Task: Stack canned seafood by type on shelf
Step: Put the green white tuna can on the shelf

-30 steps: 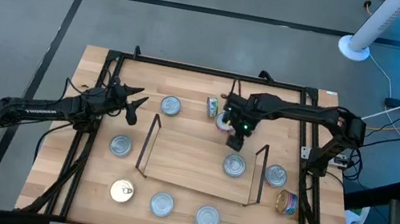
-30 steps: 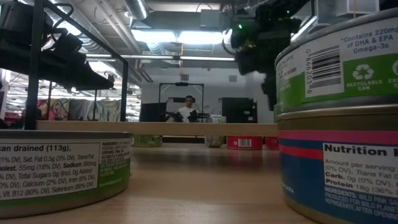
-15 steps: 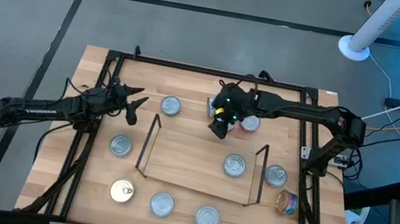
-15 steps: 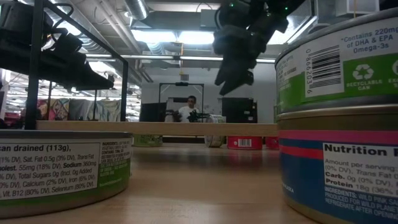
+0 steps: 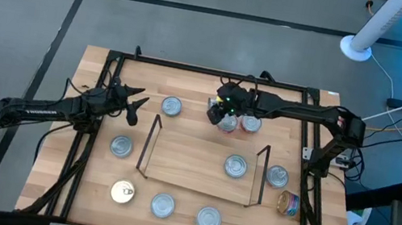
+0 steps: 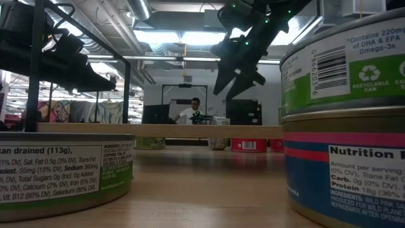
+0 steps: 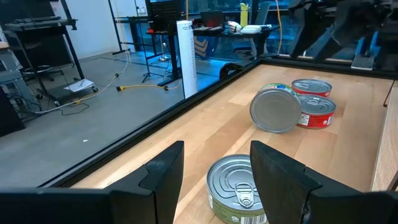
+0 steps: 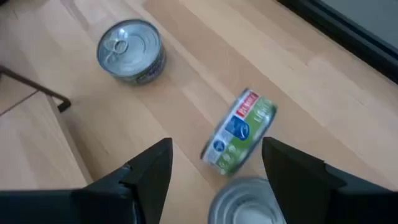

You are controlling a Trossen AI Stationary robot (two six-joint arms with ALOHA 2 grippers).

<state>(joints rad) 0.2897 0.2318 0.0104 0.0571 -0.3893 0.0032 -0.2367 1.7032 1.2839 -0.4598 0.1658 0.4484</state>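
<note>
The right gripper (image 5: 224, 116) is held above the upper centre of the high view, just behind the shelf (image 5: 192, 164), its fingers (image 8: 149, 171) spread wide and empty. Directly under it in the right wrist view lie a silver-topped tin (image 8: 245, 202) and a green-labelled tin tipped on its edge (image 8: 239, 134); the open jaws appear positioned to straddle one of them, probably for a pick. A red-sided tin (image 5: 251, 123) sits just beside these. Only one tin (image 5: 235, 166) rests on the shelf board, toward its right end, so the stacking is judged barely begun. The remaining tins are scattered around the shelf on the table (image 5: 83, 183). The left gripper (image 5: 133, 106) waits at the left of the high view, parted and holding nothing, with a silver tin (image 7: 236, 190) seen beyond its fingers.
</note>
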